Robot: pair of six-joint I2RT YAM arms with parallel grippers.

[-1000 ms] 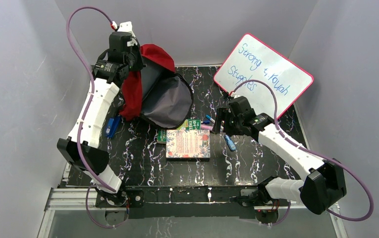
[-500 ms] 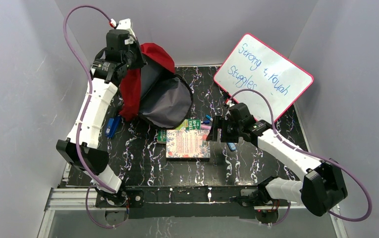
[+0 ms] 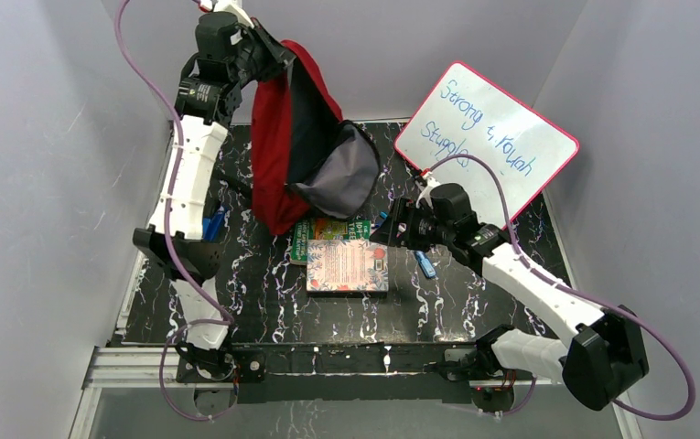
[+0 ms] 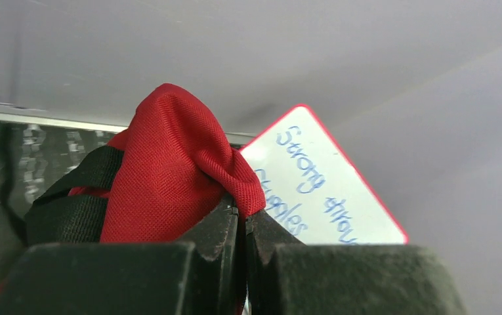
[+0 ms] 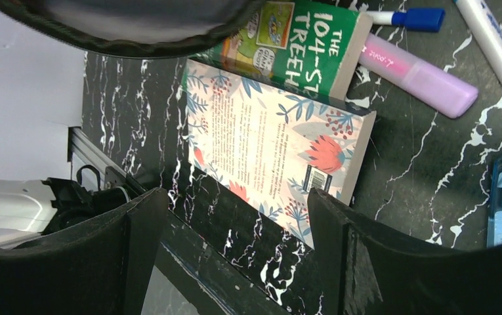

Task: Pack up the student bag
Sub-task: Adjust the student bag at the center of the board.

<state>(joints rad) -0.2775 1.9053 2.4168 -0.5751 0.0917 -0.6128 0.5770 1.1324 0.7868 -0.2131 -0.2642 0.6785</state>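
The left hand (image 4: 241, 211) is clamped on the student bag (image 3: 274, 137). The right hand (image 3: 388, 232) gapes wide above a floral book (image 3: 348, 265).

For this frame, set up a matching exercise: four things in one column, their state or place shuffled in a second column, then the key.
1. student bag
2. floral book
3. whiteboard
4. right gripper

A. open, holding nothing
B. propped at the far right, blue writing on it
C. lying flat on the table
D. hanging from the shut left gripper

Pairs: 1-D, 2-C, 3-B, 4-A
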